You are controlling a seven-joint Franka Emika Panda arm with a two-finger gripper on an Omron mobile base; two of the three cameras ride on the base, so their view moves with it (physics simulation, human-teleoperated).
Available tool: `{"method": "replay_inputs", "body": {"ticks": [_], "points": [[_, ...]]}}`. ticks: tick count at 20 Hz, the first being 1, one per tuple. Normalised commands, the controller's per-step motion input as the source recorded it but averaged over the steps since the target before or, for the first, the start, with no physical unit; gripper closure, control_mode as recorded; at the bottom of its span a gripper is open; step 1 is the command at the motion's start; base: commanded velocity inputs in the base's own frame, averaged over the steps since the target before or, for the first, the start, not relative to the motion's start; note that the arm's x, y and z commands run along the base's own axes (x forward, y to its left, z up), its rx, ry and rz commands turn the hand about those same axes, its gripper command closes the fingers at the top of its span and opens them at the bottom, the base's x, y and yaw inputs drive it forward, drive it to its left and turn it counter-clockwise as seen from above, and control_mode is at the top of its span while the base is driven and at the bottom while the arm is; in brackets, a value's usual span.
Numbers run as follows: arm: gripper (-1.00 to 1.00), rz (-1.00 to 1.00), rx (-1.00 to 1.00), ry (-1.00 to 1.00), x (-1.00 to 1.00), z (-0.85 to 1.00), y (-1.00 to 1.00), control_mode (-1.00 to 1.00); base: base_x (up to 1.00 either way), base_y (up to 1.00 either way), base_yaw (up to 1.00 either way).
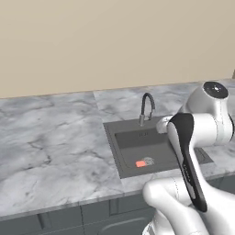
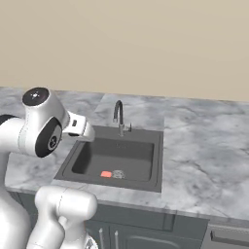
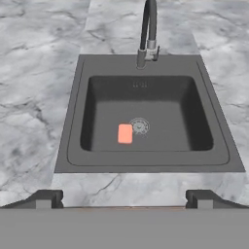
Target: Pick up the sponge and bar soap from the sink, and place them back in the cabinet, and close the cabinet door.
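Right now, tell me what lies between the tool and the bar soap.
Hand view: from the open tool, a strip of marble counter, then the sink's front rim and bare dark floor up to the bar soap. Nothing else.

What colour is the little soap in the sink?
The bar soap is pink-orange, lying flat on the dark grey sink floor beside the drain. The hand view shows it best.

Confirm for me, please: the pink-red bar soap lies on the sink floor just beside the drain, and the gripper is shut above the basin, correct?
Not quite. The bar soap does lie on the floor of the sink beside the drain, but the gripper is open: the hand view shows its fingertips standing wide apart.
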Motion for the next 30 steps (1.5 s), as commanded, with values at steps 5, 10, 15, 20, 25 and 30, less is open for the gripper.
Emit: {"method": "replay_inputs", "body": {"ticks": [5, 10, 15, 20, 25, 30], "points": [[-1.00, 0.00, 0.00, 0.07, 0.02, -0.24, 0.00, -1.00, 0.00, 0.00, 0.00], [-1.00, 0.00, 0.00, 0.09, 0.02, -0.15, 0.00, -1.00, 0.00, 0.00, 0.00], [-1.00, 0.00, 0.00, 0.08, 0.00, -0.16, 0.00, -1.00, 0.00, 0.00, 0.00], [-1.00, 0.00, 0.00, 0.01, 0.15, -0.19, 0.00, -1.00, 0.00, 0.00, 0.00], [-1.00, 0.00, 0.00, 0.00, 0.19, -0.14, 0.00, -1.00, 0.00, 0.00, 0.00], [-1.00, 0.00, 0.00, 0.00, 0.27, -0.09, 0.00, -1.00, 0.00, 0.00, 0.00]]}}
